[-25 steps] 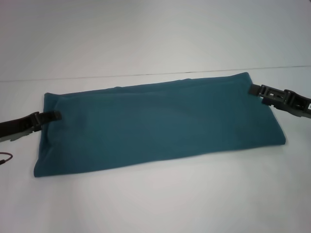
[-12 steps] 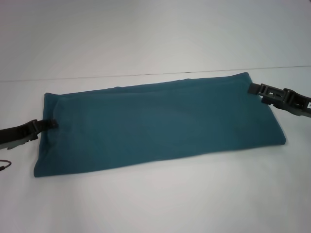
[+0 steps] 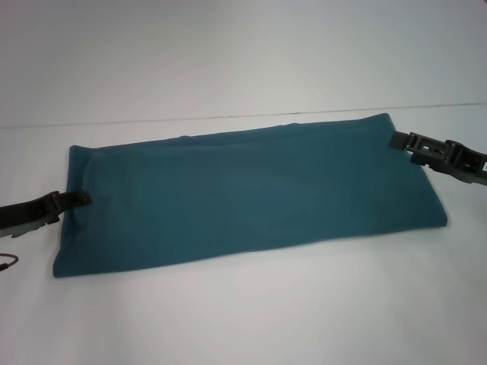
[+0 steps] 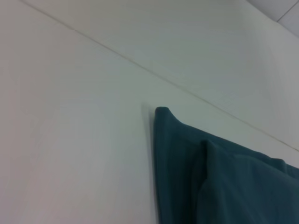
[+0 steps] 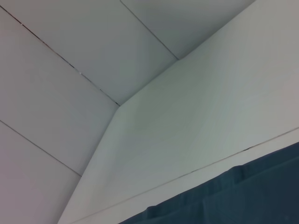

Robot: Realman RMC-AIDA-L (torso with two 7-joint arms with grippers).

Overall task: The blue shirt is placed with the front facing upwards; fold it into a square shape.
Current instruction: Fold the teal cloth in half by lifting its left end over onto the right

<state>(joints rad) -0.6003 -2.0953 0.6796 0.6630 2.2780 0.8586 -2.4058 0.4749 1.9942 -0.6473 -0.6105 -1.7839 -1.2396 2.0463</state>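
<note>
The shirt lies on the white table folded into a long band, plain teal side up. My left gripper touches its left short edge; my right gripper hovers by the far right corner. The right gripper's fingers stand open; I cannot tell how the left gripper's fingers stand. No lettering or label shows.

The left gripper lay low and stretched inward from the left side, its tip at cloth level. The right gripper reached in from the right, farther back, its arm angled outward.
</note>
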